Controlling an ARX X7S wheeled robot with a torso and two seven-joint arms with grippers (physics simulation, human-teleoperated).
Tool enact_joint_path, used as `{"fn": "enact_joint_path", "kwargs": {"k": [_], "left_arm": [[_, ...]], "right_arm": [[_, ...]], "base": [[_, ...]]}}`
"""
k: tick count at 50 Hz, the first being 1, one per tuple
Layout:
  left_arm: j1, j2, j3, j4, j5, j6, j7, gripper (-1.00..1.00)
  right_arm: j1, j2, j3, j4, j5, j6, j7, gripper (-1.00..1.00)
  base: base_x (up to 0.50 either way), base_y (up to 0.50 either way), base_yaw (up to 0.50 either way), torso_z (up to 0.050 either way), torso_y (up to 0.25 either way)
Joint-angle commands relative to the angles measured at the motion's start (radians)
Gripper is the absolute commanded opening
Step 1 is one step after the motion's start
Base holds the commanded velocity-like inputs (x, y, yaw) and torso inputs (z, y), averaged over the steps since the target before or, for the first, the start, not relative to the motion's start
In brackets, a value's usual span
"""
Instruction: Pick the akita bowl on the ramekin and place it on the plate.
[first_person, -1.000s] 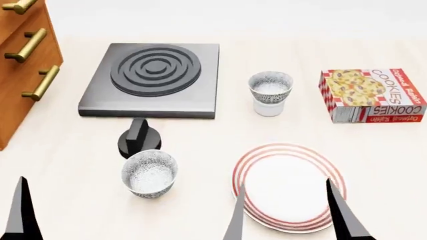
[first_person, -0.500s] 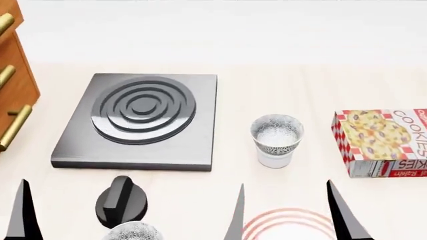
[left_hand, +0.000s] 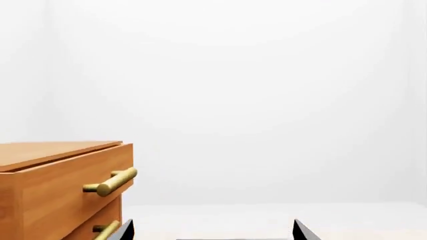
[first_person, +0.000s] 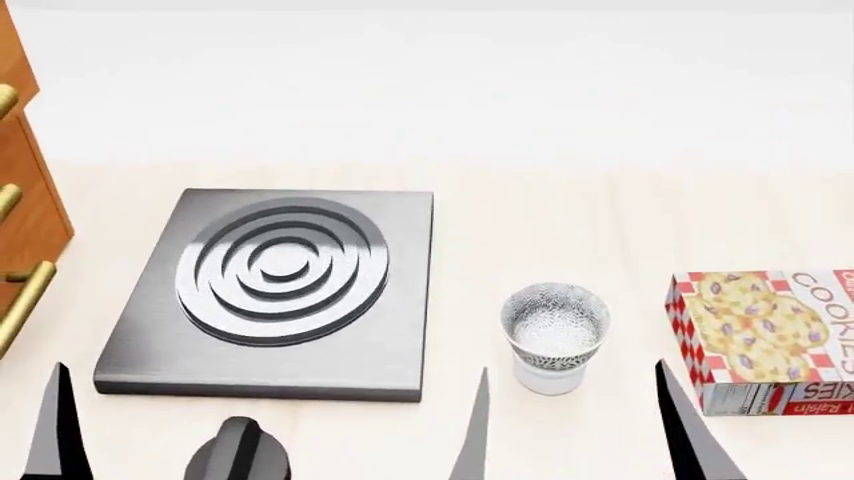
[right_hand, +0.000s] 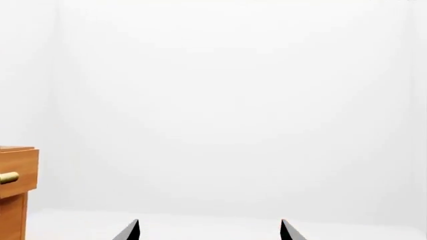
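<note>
We count one pale beige flat tabletop (first_person: 601, 210), one orange-brown wooden drawer cabinet (first_person: 20, 200) with brass bar handles, one square dark grey metal hotplate (first_person: 274, 290) with raised concentric rings, one cardboard cookie box (first_person: 767, 340) in red and white, one speckled black-and-white round akita bowl (first_person: 555, 322), one plain white straight-sided ramekin (first_person: 549, 375), and one black round knob (first_person: 238, 455).

The akita bowl sits upright on the ramekin, mouth up, axis vertical, between the hotplate and the cookie box.

We see the right gripper (first_person: 574, 440) with black tapered fingers spread apart, holding nothing. The left gripper (left_hand: 208, 231) is likewise spread and empty.
</note>
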Motion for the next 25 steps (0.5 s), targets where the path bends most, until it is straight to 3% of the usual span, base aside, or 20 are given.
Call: {"fn": "enact_joint_path", "kwargs": {"k": [1,6,12,23,25], "left_arm": [[-0.002,-0.010,0.005,0.003,-0.008,-0.007,-0.008,1.00],[0.001,-0.014,0.008,0.002,-0.008,-0.001,-0.011,1.00],[0.005,-0.019,0.012,0.004,-0.010,0.001,-0.014,1.00],[0.009,-0.026,0.012,0.012,-0.020,-0.001,-0.022,1.00],[0.020,-0.012,-0.009,0.001,-0.060,0.057,-0.012,1.00]], "right_arm": [[0.018,0.009,-0.001,-0.027,0.019,0.037,0.011,1.00],[-0.020,0.011,0.013,0.019,0.041,-0.077,-0.005,1.00],[-0.010,0.005,0.018,0.014,0.023,-0.026,0.030,1.00],[-0.012,0.013,0.009,0.011,0.024,-0.038,0.038,1.00],[0.001,0.015,0.011,-0.013,0.030,-0.003,0.043,1.00]], "base": [[0.00,0.00,0.00,0.050,0.000],[0.26,-0.03,0.00,0.050,0.000],[0.46,-0.04,0.00,0.050,0.000],[0.00,0.00,0.00,0.050,0.000],[0.00,0.00,0.00,0.050,0.000]]}}
